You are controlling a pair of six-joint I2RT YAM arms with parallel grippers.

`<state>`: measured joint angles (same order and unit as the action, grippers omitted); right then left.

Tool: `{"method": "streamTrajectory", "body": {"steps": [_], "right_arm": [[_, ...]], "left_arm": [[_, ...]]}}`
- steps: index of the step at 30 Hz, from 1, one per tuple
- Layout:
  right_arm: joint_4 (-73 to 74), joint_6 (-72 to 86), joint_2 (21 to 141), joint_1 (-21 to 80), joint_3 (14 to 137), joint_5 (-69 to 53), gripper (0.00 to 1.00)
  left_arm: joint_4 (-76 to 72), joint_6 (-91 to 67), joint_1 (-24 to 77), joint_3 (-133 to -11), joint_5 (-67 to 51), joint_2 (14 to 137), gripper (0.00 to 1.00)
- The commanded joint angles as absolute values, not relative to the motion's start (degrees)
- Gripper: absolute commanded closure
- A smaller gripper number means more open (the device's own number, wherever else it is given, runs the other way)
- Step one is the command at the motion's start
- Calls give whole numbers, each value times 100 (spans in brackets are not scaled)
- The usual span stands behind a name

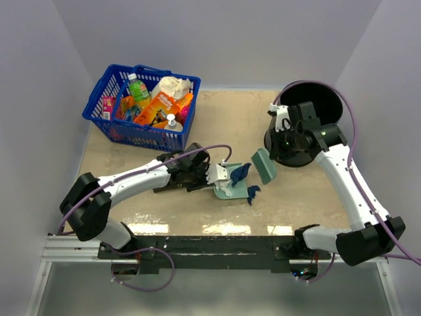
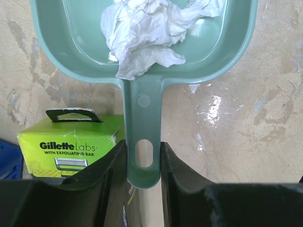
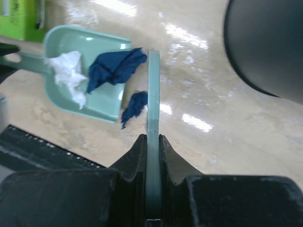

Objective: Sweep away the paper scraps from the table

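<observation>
My left gripper (image 2: 143,156) is shut on the handle of the teal dustpan (image 2: 71,42), which lies flat on the table (image 1: 309,197). A whitish paper wad (image 2: 147,33) sits inside the pan. In the right wrist view a dark blue scrap (image 3: 116,66) lies across the mouth of the dustpan (image 3: 102,101). A smaller blue scrap (image 3: 135,106) rests on the table just outside its lip. My right gripper (image 3: 152,146) is shut on the teal brush (image 3: 153,94), held edge-on right beside those blue scraps. From above, the brush (image 1: 264,164) stands just right of the dustpan (image 1: 230,191).
A blue basket (image 1: 99,115) full of groceries stands at the back left. A black bin (image 1: 309,125) sits at the back right, under my right arm. A green Gillette box (image 2: 71,146) lies on the table beside my left gripper.
</observation>
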<state>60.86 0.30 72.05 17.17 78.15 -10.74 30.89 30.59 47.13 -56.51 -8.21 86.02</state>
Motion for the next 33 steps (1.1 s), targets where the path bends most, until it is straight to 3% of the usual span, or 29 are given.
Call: {"method": "streamTrajectory", "body": {"steps": [1,11,18,25,33], "right_arm": [[5906,-97,7198,1705,7832,217,100],[5564,281,7567,1705,7559,18,100],[5652,851,7611,1696,7234,800,100],[5177,1624,7716,1714,6399,18,100],[4614,2144,7998,1714,6671,-1668,100]], "left_arm": [[3251,3058,4685,-5958,-1011,8525,100],[5051,4113,4702,-6363,-765,8893,100],[5520,3965,4746,-7013,-615,9369,100],[5634,3648,4974,-7322,-782,9650,100],[4975,3235,5150,-7277,-492,9843,100]]}}
